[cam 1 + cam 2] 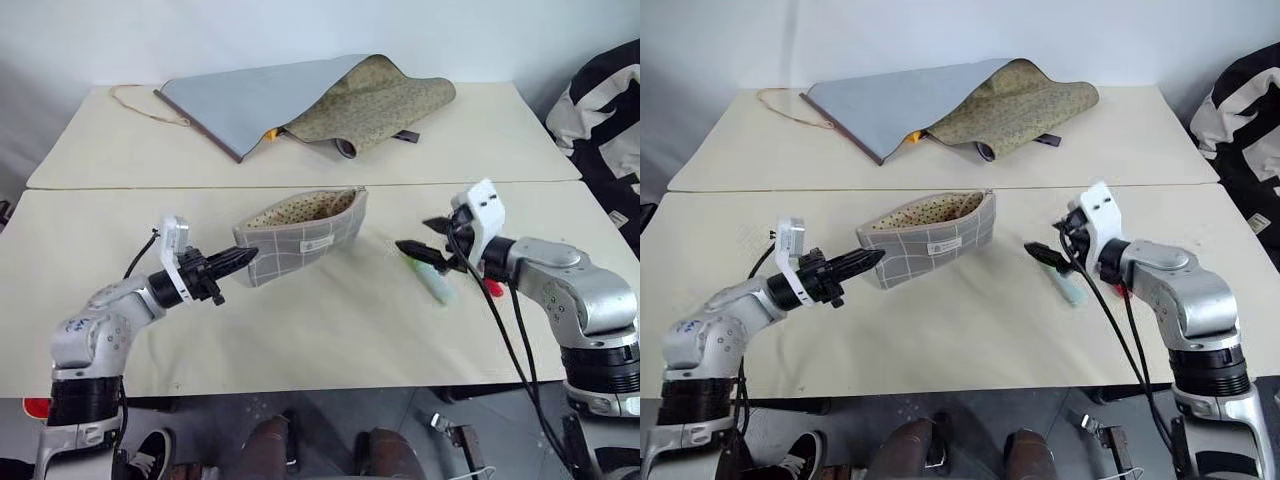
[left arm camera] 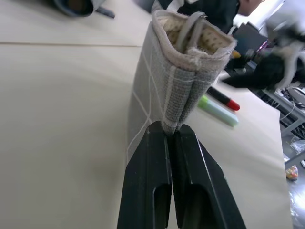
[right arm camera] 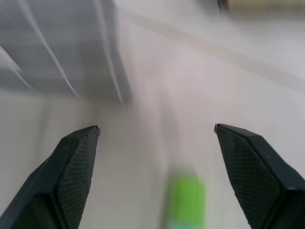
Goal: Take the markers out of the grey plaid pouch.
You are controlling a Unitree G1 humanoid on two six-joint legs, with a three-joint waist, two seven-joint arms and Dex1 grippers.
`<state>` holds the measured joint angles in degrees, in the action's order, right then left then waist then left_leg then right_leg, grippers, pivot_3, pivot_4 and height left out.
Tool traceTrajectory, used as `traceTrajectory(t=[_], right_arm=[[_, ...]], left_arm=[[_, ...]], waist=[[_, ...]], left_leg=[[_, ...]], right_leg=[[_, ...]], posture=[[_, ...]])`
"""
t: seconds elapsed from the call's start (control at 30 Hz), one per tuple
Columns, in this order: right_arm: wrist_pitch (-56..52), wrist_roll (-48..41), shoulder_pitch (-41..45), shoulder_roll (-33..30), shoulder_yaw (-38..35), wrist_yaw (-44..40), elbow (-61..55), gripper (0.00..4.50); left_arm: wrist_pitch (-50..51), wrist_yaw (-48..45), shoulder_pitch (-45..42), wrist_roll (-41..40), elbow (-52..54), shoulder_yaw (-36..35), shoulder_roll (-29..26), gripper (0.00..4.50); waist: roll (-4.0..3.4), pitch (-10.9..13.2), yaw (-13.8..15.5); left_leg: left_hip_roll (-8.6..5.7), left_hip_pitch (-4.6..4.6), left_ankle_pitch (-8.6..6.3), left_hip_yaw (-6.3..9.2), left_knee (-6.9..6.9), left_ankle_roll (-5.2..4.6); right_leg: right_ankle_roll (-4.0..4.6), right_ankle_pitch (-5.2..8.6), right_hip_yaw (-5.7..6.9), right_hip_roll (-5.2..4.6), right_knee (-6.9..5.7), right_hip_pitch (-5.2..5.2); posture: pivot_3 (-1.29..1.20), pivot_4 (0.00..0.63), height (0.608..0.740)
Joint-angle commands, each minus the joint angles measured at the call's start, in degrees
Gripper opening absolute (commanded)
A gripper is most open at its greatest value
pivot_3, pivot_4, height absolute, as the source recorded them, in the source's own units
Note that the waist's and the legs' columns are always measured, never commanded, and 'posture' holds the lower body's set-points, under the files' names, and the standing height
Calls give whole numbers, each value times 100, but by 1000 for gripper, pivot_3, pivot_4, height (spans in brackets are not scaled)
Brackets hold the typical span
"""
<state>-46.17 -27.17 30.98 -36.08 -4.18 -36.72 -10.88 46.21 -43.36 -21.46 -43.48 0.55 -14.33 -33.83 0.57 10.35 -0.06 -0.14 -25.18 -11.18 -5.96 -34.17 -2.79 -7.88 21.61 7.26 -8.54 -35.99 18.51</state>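
Two claws over a cream tabletop (image 1: pixel 330 330)
Left claw (image 1: pixel 243 257) pinches the pouch's (image 1: pixel 305 235) end, mouth open; right claw (image 1: pixel 423 238) spread wide above green marker (image 1: pixel 432 282) and black marker (image 2: pixel 224 98) lying beside pouch

Two cream-coloured tables (image 1: pixel 300 330) are set edge to edge, and a straight seam is seen running across between them. On the far table, a large folded cloth (image 1: pixel 300 100) is spread, grey-blue on one side and olive patterned on the other, with one corner turned over. A thin loop of cord (image 1: pixel 140 100) is laid just beside the cloth's left edge. On the near table, toward the right, a pale green marker (image 1: pixel 433 284) is laid flat. A black marker (image 1: pixel 492 288) with a red end is laid just beside it, partly hidden in the head views and seen more plainly in the left wrist view.
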Motion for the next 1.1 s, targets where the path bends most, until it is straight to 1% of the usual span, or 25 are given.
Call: traceTrajectory(t=[0.03,0.17,0.23,0.3,0.4,0.5,0.57,0.6,0.67,0.8,0.9,0.93,0.97,1.0,1.03,1.1], right_arm=[[365,-1,3,111,-93,-12,-230,4040],[547,75,-5,304,-13,86,-294,4040],[605,143,-4,366,35,124,-305,4040],[653,158,1,407,60,120,-317,4040],[761,197,-57,402,144,40,-350,4040],[811,210,-92,396,159,-8,-334,4040],[825,233,-101,411,187,-31,-320,4072],[818,232,-88,424,200,-52,-302,4072],[836,238,-63,433,228,-101,-270,4072],[893,267,-41,420,234,-153,-199,4072],[900,260,-93,333,127,-195,-206,4072],[868,191,-135,271,8,-234,-240,4072],[831,89,-208,186,-187,-278,-256,4072],[818,-26,-306,110,-454,-297,-257,4072],[833,-69,-391,42,-684,-265,-219,4072],[1133,136,-570,-98,-964,-142,-10,4072]], left_arm=[[657,316,-190,-230,-322,-285,-116,0],[560,375,-237,-99,-291,-332,-110,0],[597,606,-268,-151,-316,-483,8,0],[481,883,-307,-164,-489,-724,139,0],[337,1511,-441,-319,-1123,-1512,289,0],[293,1765,-496,-419,-1324,-1849,392,0],[307,1938,-439,-458,-1422,-2021,490,516],[334,1914,-343,-464,-1364,-2001,518,675],[326,1933,-199,-420,-1245,-1958,556,1199],[180,1769,96,-378,-947,-1959,463,2549],[-421,1423,639,203,-339,-1527,193,3467],[-665,1413,791,387,-140,-1454,139,3840],[-1190,1210,1082,752,153,-1302,2,4141],[-1301,1074,1333,703,495,-1388,-26,4447],[-1250,1019,1502,490,737,-1559,-8,4482],[-1346,820,1879,314,1177,-1727,-1,4482]], waist=[[0,0,1],[0,0,-12],[0,0,-14],[0,0,-12],[0,0,-12],[1,1,-27],[1,0,-21],[1,1,-21],[1,0,-19],[4,2,-20],[5,2,-31],[5,2,-27],[5,2,-25],[6,3,-22],[6,3,-8],[6,3,16]], left_leg=[[0,-1,0,1,0,0],[-1,-1,0,0,1,0],[-1,0,1,0,2,1],[-1,0,1,-1,2,2],[-1,0,1,-1,1,2],[0,1,1,-1,3,2],[-1,0,1,-1,4,2],[-1,1,1,-1,4,2],[-2,1,1,-1,4,2],[-2,1,1,-2,3,2],[-2,1,-1,-4,6,4],[-1,2,-1,-7,9,5],[-2,3,-1,-9,11,5],[-1,3,-2,-10,12,7],[-2,2,-4,-11,15,10],[-5,-1,-13,-10,19,20]], right_leg=[[0,0,0,0,-1,0],[0,0,-2,0,-3,0],[0,0,-3,1,-2,1],[0,0,-5,0,-2,2],[0,0,-4,0,-1,3],[0,0,-3,1,-4,2],[0,0,-2,0,-5,1],[0,0,-3,-1,-5,0],[0,0,-3,0,-5,0],[0,0,-4,0,-5,2],[0,0,-7,-1,-3,4],[0,0,-12,0,-2,6],[0,0,-16,-1,1,8],[0,0,-20,-1,6,9],[0,0,-29,-2,10,9],[0,0,-51,-6,13,5]], posture=[[0,150,740],[0,150,740],[0,150,740],[0,150,740],[0,150,740],[0,150,740],[0,150,740],[0,150,740],[0,150,740],[0,150,740],[0,150,740],[0,150,740],[0,150,740],[0,150,740],[0,150,740],[0,150,740]])
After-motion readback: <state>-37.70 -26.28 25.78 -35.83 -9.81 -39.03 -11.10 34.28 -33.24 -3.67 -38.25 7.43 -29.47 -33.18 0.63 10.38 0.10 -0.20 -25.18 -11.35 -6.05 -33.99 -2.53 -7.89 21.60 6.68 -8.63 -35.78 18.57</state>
